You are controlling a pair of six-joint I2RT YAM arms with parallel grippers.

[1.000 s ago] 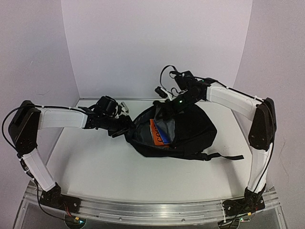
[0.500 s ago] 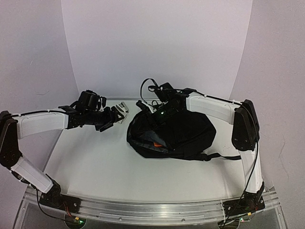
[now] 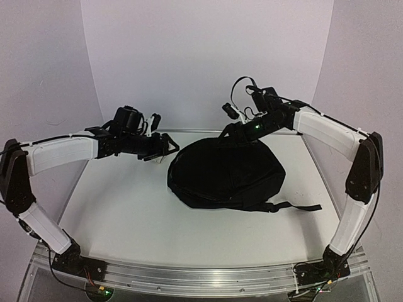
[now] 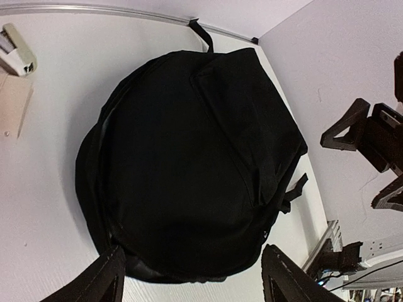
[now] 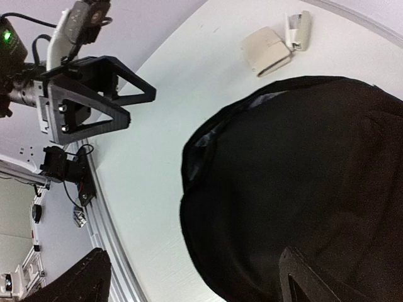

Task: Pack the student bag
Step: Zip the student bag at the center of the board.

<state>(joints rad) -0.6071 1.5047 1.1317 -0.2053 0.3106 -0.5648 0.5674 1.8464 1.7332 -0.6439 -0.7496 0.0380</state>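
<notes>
The student bag [image 3: 227, 173] is a rounded black backpack lying flat in the middle of the white table. It fills the left wrist view [image 4: 189, 163] and the right wrist view [image 5: 302, 189], where a thin slit of grey lining [image 5: 211, 129] shows along its edge. My left gripper [image 3: 165, 146] hangs open and empty in the air just left of the bag [image 4: 195, 283]. My right gripper [image 3: 230, 133] hangs open and empty over the bag's far edge [image 5: 189, 283]. Neither touches the bag.
A beige pad [image 5: 264, 50] and a white stapler [image 5: 297, 28] lie on the table beyond the bag's left side, under my left gripper; both show in the left wrist view too, stapler [image 4: 16, 50]. A black strap [image 3: 302, 206] trails right from the bag. White walls stand behind.
</notes>
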